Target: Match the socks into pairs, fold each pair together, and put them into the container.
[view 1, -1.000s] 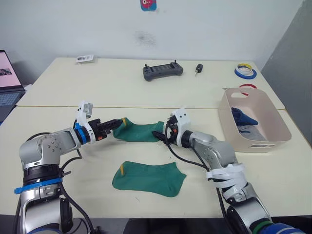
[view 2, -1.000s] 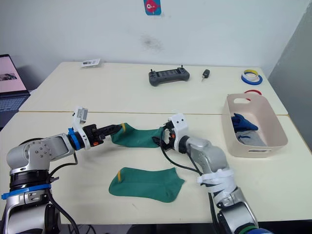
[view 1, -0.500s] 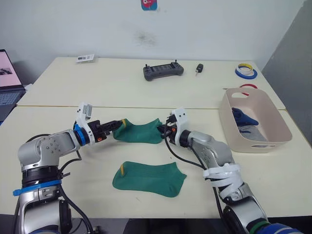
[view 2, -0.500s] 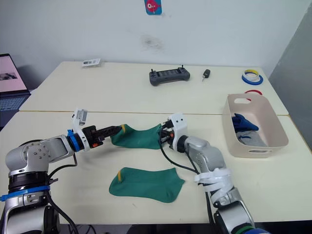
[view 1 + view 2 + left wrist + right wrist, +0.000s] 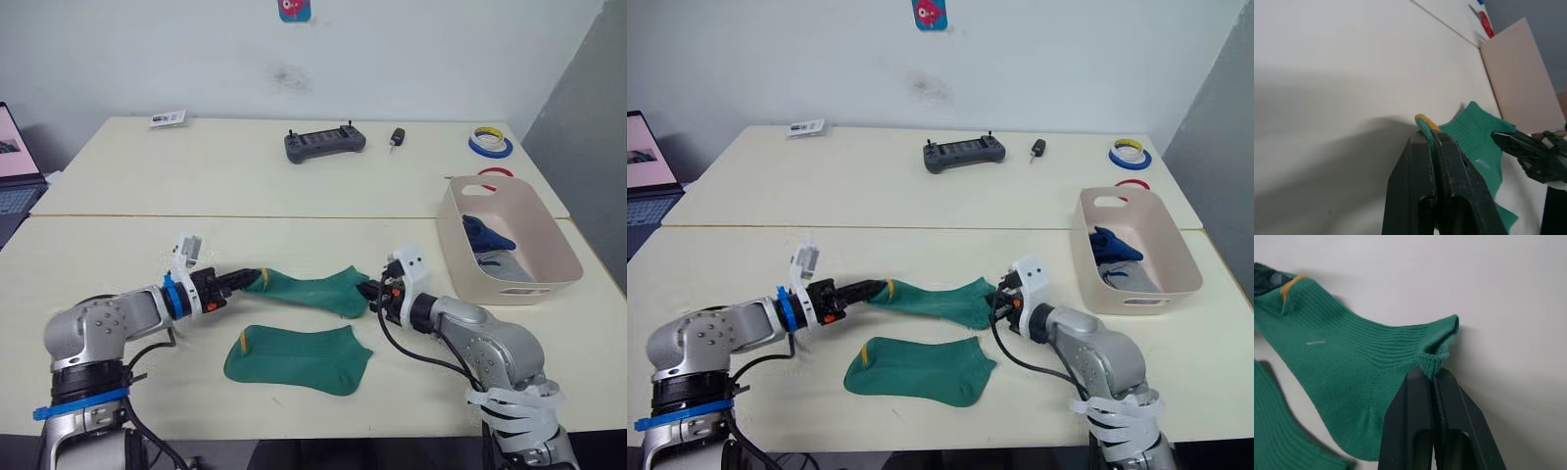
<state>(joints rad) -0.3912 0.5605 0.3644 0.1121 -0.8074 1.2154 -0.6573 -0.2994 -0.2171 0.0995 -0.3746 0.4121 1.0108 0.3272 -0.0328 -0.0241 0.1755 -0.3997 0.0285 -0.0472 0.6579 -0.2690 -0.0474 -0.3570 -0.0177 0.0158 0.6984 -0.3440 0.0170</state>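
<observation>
Cream desk (image 5: 294,186) against a white wall, built of slabs with a seam running across the middle. Held stretched between both grippers above the near half: one green sock (image 5: 312,290), sagging slightly. Left gripper (image 5: 247,281) clamped on the yellow-marked end, fingers (image 5: 1420,196) pressed together with the fabric edge pinched between them. Right gripper (image 5: 368,290) closed on the opposite end, a bunched fold of knit caught at the fingertips (image 5: 1425,382). Second green sock (image 5: 299,357) lying flat toward the near edge, just beside the held one, yellow mark at its left end.

Pink container (image 5: 549,257) at the right edge, holding a royal blue sock (image 5: 487,234) and a grey one (image 5: 502,262), both partly hidden by the walls; number of socks inside hard to tell. Along the far edge: dark controller (image 5: 324,143), small black key-like object (image 5: 396,137), tape rolls (image 5: 491,145), a label card (image 5: 168,119). Laptop (image 5: 14,157) cut off at the left edge.
</observation>
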